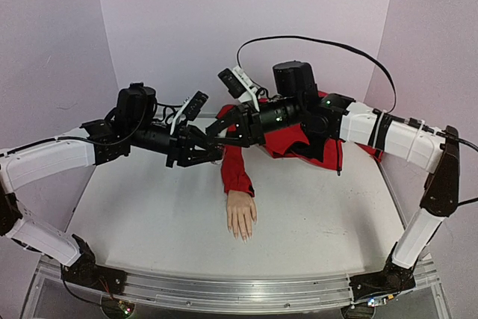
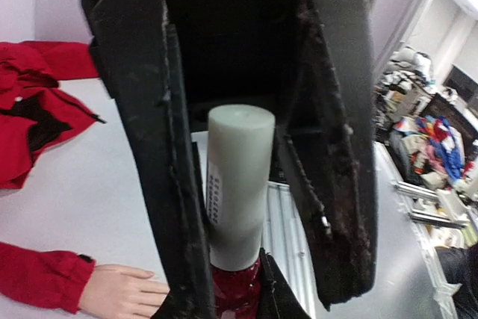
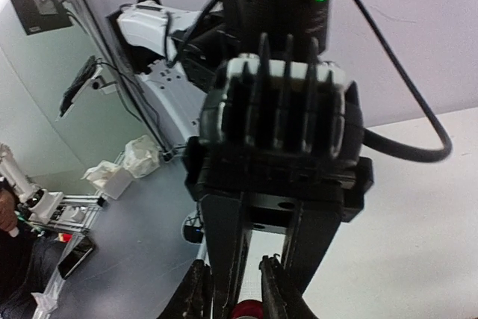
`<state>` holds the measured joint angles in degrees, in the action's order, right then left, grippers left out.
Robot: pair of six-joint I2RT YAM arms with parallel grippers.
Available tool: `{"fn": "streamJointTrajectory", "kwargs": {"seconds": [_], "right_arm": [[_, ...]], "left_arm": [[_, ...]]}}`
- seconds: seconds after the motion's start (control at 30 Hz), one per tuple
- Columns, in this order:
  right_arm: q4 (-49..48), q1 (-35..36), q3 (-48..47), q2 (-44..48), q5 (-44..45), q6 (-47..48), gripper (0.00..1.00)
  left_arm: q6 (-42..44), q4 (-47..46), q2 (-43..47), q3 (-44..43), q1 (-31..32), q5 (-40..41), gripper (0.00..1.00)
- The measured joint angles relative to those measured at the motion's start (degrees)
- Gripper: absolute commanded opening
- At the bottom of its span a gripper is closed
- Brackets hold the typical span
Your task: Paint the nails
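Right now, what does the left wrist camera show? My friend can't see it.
The left gripper pinches the body of a dark-red polish bottle, with the right gripper around its white cap filling most of the view. At lower left, a mannequin hand in a red sleeve lies on the pale table.

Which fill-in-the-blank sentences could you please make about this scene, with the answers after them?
1. The left gripper holds the polish bottle below its ___ cap.
2. The mannequin hand on the table wears a ___ sleeve.
3. Its fingers point toward the ___ edge of the table, away from the sleeve.
Missing words: white; red; near.
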<state>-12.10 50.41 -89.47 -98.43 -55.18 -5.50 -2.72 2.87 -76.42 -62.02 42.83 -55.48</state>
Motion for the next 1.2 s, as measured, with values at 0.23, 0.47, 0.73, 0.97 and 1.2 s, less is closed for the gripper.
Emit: {"fn": "streamJointTrajectory", "kwargs": {"seconds": [0.23,0.47,0.73,0.97,1.2], "right_arm": [[-0.15,0.44,4.11,1.64,16.48,-1.18,0.90],[-1.20,1.16,5.42,3.63,31.30,-8.79,0.95],[-1.20,1.16,1.75,2.16,38.47,-18.60,0.80],[-1.18,1.68,-4.22,-2.78,40.79,-23.63,0.68],[-0.70,2.03,-6.93,-7.52,41.16,-25.66,0.49]], "left_arm": [[0.68,-0.52,3.02,3.78,0.28,25.57,0.00],[-1.07,-0.61,3.02,4.04,-0.48,37.75,0.00],[-2.23,-0.70,2.86,4.04,-0.46,41.99,0.00],[-3.45,-1.03,1.64,4.02,-0.33,43.65,0.00],[-3.82,-1.03,1.36,4.02,0.24,43.71,0.00]]}}
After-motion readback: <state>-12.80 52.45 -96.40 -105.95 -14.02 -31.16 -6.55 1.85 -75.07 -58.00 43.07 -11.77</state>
